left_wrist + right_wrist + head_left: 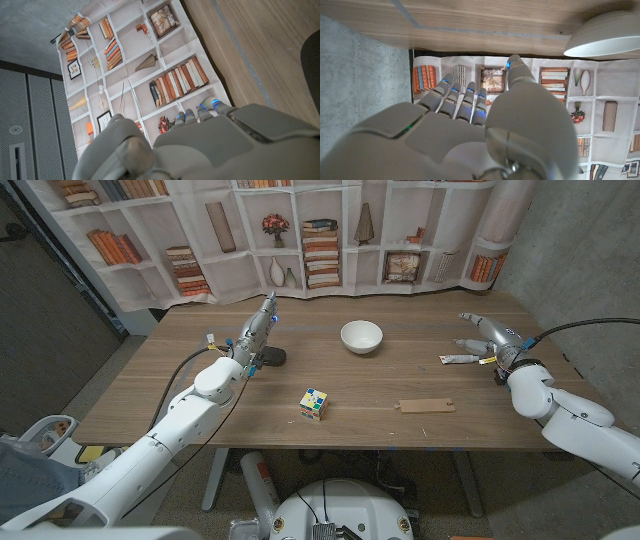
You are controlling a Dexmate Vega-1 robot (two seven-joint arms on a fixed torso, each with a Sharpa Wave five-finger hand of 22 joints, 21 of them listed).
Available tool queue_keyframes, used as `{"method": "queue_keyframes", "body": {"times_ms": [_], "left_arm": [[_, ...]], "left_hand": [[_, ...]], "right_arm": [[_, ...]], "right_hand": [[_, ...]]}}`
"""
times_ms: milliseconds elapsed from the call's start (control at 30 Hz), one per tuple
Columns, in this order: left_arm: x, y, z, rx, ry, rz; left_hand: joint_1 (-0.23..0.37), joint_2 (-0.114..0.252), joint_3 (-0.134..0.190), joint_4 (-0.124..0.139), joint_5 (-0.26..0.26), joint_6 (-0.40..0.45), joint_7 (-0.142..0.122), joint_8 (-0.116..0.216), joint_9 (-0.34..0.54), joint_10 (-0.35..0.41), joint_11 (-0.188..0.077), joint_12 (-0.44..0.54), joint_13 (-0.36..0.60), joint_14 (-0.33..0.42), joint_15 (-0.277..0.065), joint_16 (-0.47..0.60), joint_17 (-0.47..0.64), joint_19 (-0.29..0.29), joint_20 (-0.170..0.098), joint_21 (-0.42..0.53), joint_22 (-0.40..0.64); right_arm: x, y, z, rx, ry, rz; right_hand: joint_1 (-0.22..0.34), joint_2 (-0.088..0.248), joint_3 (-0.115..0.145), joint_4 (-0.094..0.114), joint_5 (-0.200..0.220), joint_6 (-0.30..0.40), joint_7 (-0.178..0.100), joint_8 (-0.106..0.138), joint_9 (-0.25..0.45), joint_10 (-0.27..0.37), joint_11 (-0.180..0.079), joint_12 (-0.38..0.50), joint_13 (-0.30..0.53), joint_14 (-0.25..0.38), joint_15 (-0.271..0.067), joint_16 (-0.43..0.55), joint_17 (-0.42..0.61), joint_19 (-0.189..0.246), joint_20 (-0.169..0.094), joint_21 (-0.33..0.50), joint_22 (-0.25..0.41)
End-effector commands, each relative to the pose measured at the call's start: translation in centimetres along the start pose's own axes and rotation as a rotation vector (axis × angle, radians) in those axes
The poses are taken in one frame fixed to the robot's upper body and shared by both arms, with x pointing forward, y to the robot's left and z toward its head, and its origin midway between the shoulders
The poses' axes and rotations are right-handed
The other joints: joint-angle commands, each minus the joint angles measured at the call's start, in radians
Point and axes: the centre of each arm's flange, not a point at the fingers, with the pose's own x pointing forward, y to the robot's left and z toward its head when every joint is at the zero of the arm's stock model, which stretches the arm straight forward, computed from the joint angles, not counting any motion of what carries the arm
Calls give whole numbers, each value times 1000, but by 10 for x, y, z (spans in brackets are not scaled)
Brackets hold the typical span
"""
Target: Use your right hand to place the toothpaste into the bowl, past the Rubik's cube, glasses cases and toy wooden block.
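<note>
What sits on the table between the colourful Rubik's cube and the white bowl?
Nothing: in the head view, only bare wooden table lies between the Rubik's cube and the white bowl.

No text, label, brand, number or sign can be read anywhere in these views. The toothpaste (462, 359) tube carries some print on its side, too small and blurred to make out (only a reddish mark near one end shows). The Rubik's cube (313, 404) shows plain coloured squares with no lettering. The printed bookshelf backdrop (300, 230) shows book spines and framed pictures, and even up close in the wrist views the spines bear no legible titles. The bowl (361, 336) is plain white.
</note>
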Motion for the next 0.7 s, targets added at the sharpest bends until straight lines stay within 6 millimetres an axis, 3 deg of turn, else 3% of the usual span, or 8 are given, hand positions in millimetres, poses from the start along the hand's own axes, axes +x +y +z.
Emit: {"method": "queue_keyframes", "body": {"times_ms": [33, 200, 700], "left_arm": [[-2, -2, -1, -2, 4, 4], [-5, -3, -1, 0, 2, 4], [-9, -2, 3, 2, -10, 11]], "left_hand": [[13, 5, -8, 3, 8, -2, -6, 0, 3, -12, -3, -3, 1, -51, -7, -1, 3, -166, 6, 0, 4], [13, 5, -9, 3, 8, -1, -6, 0, 3, -12, -3, -4, 1, -51, -8, -1, 3, -166, 7, 0, 4], [15, 8, -13, 3, 8, 6, -11, 2, 3, -8, -15, -2, 1, -48, -14, 0, 3, -166, 5, 0, 4]], "right_arm": [[3, 5, -1, -59, 25, 44], [4, 6, -3, -72, 45, 59], [2, 4, -1, -148, 83, 94]], "right_hand": [[25, 2, 14, 0, 6, 3, -8, 4, 2, -10, -3, -4, 5, -4, -55, 0, 3, 0, -36, -3, 2], [40, 2, 17, 1, 8, -10, 2, 0, 3, -13, -5, -4, 5, -7, -56, 1, 3, 0, -37, -5, 3], [61, 1, 23, 7, 11, -1, -12, 4, 3, -1, -6, 3, 5, -15, -51, 3, 3, -2, -34, -9, 4]]}}
